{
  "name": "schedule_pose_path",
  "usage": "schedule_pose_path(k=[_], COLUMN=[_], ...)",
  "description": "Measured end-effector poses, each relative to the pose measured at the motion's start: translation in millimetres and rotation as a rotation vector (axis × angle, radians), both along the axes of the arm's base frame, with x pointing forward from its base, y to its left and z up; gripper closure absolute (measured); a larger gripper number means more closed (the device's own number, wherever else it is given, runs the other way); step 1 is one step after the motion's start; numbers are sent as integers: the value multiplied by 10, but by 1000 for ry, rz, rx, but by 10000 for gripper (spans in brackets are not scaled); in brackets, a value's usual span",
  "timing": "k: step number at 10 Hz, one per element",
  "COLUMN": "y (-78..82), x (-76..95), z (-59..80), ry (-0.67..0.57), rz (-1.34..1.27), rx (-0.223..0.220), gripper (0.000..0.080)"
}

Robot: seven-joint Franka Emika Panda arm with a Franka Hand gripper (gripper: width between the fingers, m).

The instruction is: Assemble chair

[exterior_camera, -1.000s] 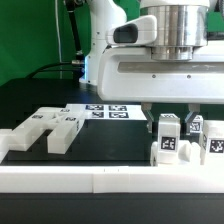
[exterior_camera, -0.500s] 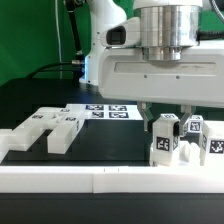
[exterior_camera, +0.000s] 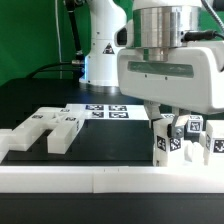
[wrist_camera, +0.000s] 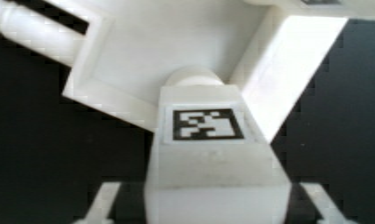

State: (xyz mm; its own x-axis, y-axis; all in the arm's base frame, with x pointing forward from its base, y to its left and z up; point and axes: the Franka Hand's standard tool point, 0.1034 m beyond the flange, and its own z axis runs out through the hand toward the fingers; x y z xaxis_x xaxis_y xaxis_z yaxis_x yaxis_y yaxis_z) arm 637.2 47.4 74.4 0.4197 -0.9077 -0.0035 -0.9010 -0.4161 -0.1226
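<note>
My gripper [exterior_camera: 168, 124] hangs over the exterior view's right side, just behind the rail, and is shut on a small white chair post [exterior_camera: 165, 141] with a black-and-white tag. In the wrist view the same post [wrist_camera: 210, 150] fills the space between the gripper [wrist_camera: 210, 208] fingers, tag facing the camera. Beyond it lies a larger flat white chair piece [wrist_camera: 148, 70]. More tagged posts [exterior_camera: 213, 143] stand close beside the held one. Notched chair blocks [exterior_camera: 45, 128] lie at the exterior view's left.
A long low white border rail [exterior_camera: 90, 178] runs across the front. The marker board [exterior_camera: 105, 110] lies flat on the black table behind the blocks. The arm's base [exterior_camera: 100, 55] stands at the back before a green backdrop.
The wrist and hand have turned over the same spot, the hand's body swinging toward the exterior view's right. The post stays between the fingers, tilted slightly.
</note>
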Motion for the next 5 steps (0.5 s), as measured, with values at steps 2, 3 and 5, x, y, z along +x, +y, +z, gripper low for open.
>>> schedule_pose_path(k=[2,3,5], y=[12,36,49], x=[-16,-26,-33], z=[-4,-8,-12], ry=[22,34,44], rz=[-238,-374,-501], rx=[30,45,61], gripper=[509,509,507])
